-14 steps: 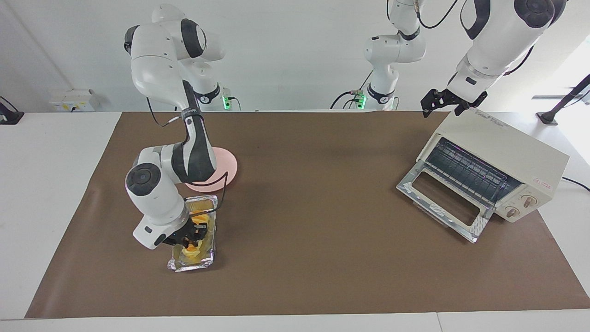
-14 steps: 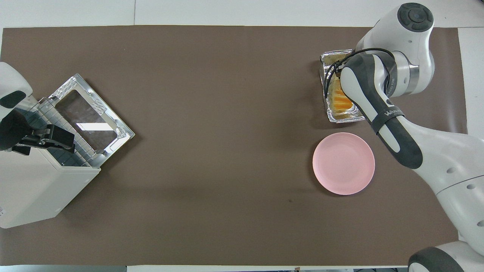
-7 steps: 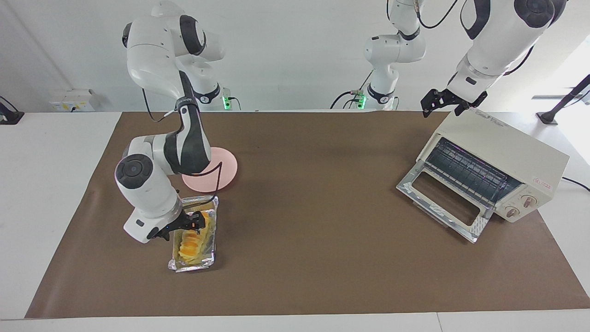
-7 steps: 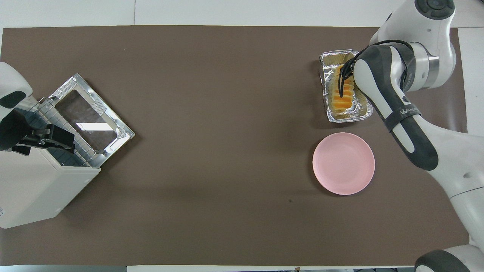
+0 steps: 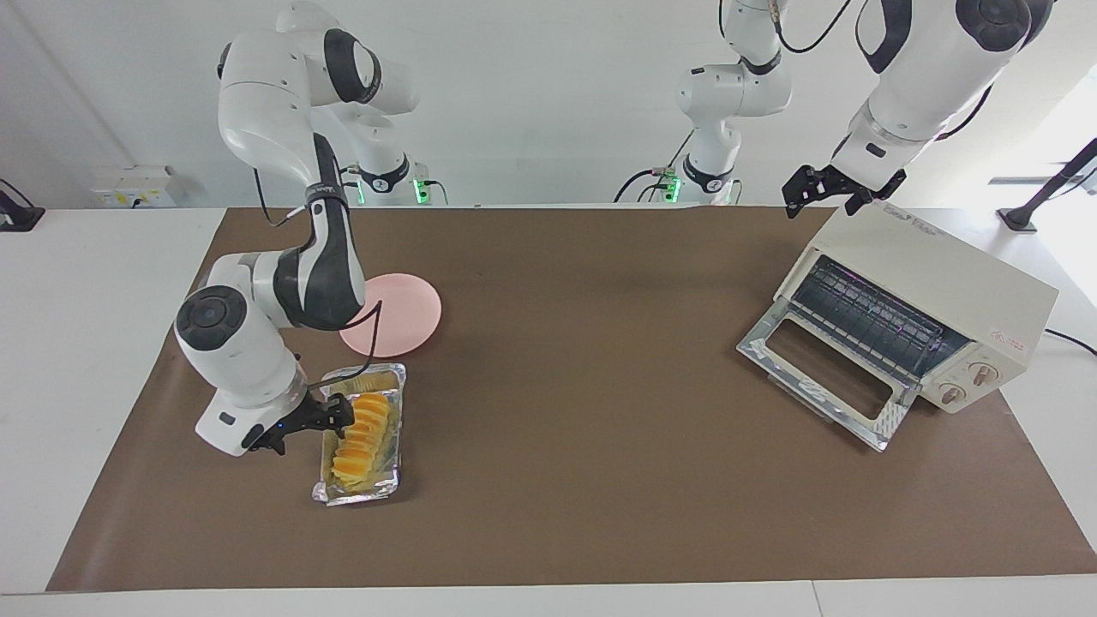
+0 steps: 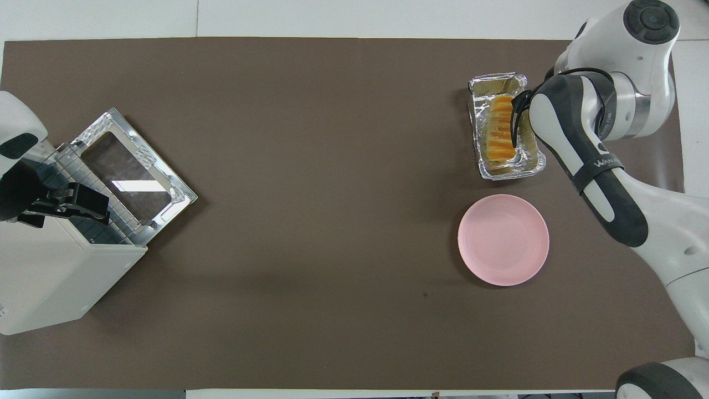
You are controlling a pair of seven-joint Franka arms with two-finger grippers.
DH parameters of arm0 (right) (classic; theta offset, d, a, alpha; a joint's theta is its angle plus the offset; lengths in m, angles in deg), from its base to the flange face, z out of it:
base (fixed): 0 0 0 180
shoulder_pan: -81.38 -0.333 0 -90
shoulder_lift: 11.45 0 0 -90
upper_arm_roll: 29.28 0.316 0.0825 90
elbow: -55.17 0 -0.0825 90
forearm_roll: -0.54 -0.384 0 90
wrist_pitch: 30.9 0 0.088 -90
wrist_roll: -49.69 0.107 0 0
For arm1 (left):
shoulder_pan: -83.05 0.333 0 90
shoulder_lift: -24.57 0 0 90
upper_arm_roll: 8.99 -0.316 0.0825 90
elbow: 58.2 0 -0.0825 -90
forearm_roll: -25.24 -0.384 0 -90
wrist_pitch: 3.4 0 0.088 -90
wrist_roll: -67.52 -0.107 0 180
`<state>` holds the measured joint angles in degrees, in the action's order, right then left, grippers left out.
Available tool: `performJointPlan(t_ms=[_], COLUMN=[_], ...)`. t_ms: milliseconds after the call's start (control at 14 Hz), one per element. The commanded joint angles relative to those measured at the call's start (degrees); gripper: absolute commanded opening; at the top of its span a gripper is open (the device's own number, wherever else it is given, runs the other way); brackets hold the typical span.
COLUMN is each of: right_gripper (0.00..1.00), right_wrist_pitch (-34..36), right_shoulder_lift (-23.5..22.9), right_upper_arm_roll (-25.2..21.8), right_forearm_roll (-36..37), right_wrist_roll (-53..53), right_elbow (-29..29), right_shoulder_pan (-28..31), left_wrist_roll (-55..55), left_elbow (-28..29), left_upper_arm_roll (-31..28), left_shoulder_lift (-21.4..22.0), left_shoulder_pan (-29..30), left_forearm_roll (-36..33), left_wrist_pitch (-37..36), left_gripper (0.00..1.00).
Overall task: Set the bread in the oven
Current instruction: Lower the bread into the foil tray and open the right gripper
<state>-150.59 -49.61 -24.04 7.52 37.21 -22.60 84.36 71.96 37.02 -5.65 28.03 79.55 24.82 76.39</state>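
Note:
The bread (image 5: 363, 433), a ridged yellow-orange loaf, lies lengthwise in a crinkled foil tray (image 5: 360, 495) at the right arm's end of the table; the overhead view shows the bread (image 6: 498, 130) free in the tray (image 6: 509, 173). My right gripper (image 5: 321, 420) hangs open and low over the tray's outer edge, beside the bread, holding nothing. The cream-white oven (image 5: 934, 291) stands at the left arm's end, its glass door (image 5: 823, 377) dropped open with the wire rack showing. My left gripper (image 5: 824, 201) waits open above the oven's top.
A round pink plate (image 5: 403, 313) lies beside the tray, nearer to the robots. A brown mat (image 5: 583, 411) covers the table between the tray and the oven (image 6: 50, 277). The right arm's elbow leans out over the mat's edge.
My right gripper has let go of the bread, risen off it and slid sideways off the loaf toward the table's end. The bread now rests uncovered in the tray. The left arm has not moved.

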Motion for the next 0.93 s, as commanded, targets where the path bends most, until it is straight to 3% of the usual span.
performJointPlan(t_ms=[0,143,287,573,645,860], right_gripper=[0.87,0.81,0.65,0.04,0.00,0.00], right_wrist_pitch=[-4.48,-7.47,-7.57,-7.75,-7.84,-8.19], right_shoulder_lift=[1.77,2.65,2.91,2.83,2.83,2.83], right_upper_arm_roll=[0.39,0.39,0.39,0.47,0.48,0.48], right_forearm_roll=[2.51,2.78,2.78,2.17,1.90,1.81], right_wrist_roll=[-0.79,-0.87,-0.87,-0.70,-0.61,-0.35], right_elbow=[-5.36,-8.36,-8.54,-8.54,-8.54,-8.54], right_shoulder_pan=[0.89,1.15,1.15,1.15,1.15,1.15], left_wrist_roll=[-0.14,-0.14,-0.14,-0.14,-0.14,-0.14], left_elbow=[0.14,0.14,0.14,0.14,0.14,0.14], left_upper_arm_roll=[0.27,0.27,0.27,0.27,0.27,0.27], left_shoulder_lift=[0.85,0.85,0.85,0.85,0.85,0.85], left_shoulder_pan=[0.51,0.51,0.51,0.51,0.51,0.51], left_forearm_roll=[0.24,0.33,0.33,0.24,0.33,0.33], left_wrist_pitch=[-0.60,-0.60,-0.60,-0.60,-0.60,-0.60], left_gripper=[1.00,1.00,1.00,1.00,1.00,1.00])
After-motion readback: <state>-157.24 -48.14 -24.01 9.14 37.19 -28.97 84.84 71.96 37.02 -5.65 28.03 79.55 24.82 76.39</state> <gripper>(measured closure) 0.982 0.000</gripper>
